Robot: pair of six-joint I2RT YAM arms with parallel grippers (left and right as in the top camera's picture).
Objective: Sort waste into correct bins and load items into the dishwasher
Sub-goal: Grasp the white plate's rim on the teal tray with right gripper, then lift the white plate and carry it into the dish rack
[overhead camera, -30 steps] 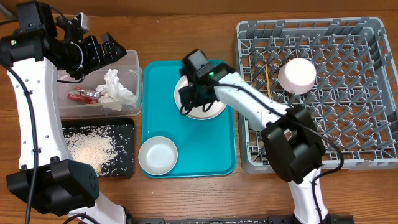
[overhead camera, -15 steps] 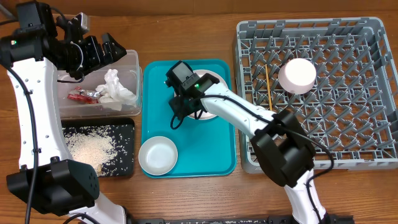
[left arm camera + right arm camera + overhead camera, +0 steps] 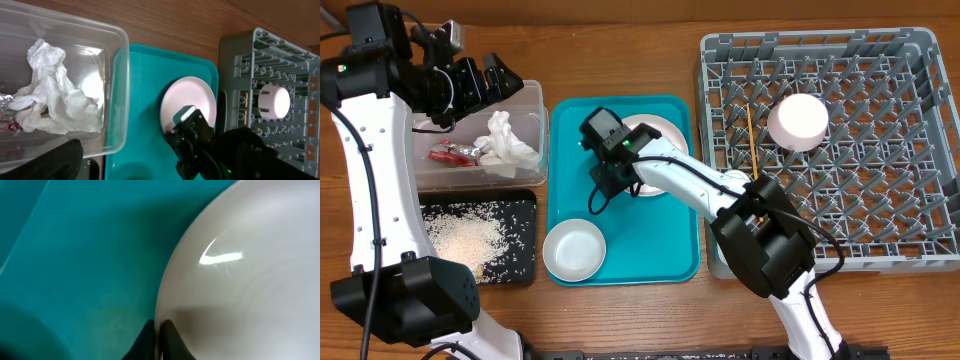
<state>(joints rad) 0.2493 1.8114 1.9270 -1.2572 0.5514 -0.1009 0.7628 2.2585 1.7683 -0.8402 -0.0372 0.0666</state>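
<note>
Reaching from the near edge of the table toward its middle, the right arm bends at the elbow beside the dish rack and stretches its forearm low over the teal tray. The right gripper points down at the left rim of the plate. Its 2 fingers are pinched narrowly together with that rim between them. The plate lies flat on the far half of the teal tray. 1 white bowl sits on the tray's near-left corner, apart from the plate.

The left arm rises along the table's left edge and folds over at the far-left corner. The left gripper hangs spread and empty above the clear tub. The tub holds the tissue and the red wrapper. Nearer along the left edge, the black tray carries the rice.

In the rack, on the table's right side, a white cup rests among the pegs, with the chopsticks just to its left.
</note>
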